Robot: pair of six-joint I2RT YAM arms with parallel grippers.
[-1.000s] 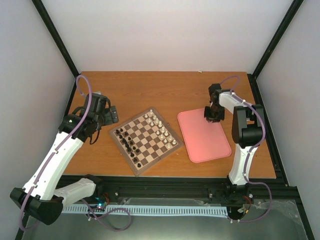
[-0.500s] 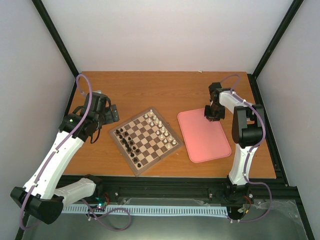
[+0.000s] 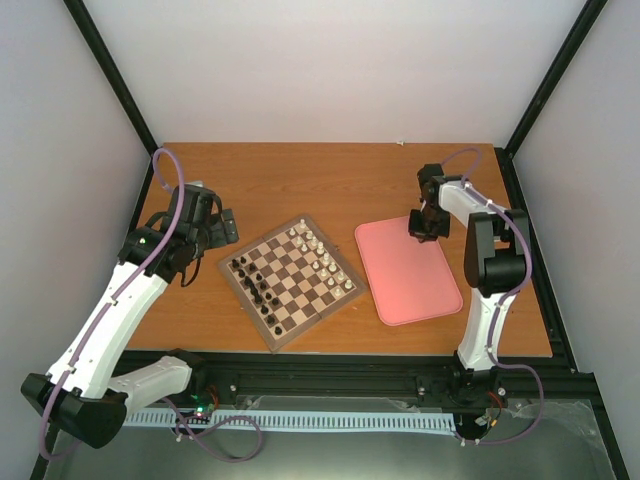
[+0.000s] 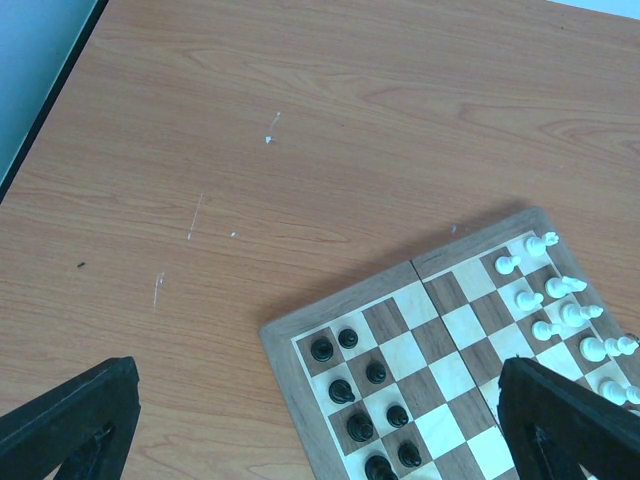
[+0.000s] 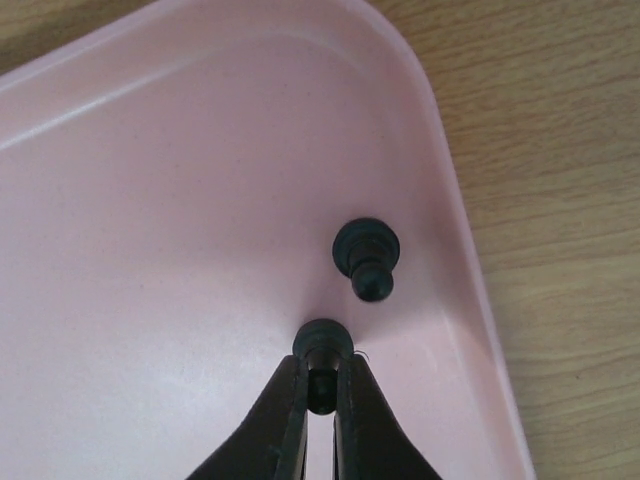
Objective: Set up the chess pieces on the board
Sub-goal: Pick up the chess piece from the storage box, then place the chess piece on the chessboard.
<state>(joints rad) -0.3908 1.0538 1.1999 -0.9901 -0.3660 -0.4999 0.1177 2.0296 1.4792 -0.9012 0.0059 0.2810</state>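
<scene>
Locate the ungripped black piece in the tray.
Right wrist view: the loose black piece sits in the pink tray near its far-right corner, just beyond the right tool, which is shut on a second black piece.

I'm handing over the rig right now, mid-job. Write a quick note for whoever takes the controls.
Right tool shut on a black piece in a corner of the pink tray.
Left tool open, empty, over the table beside the board.
A second black piece lies loose in the tray.
Done: several black pieces and the white pieces stand on the board.
Left: place both tray pieces.
</scene>
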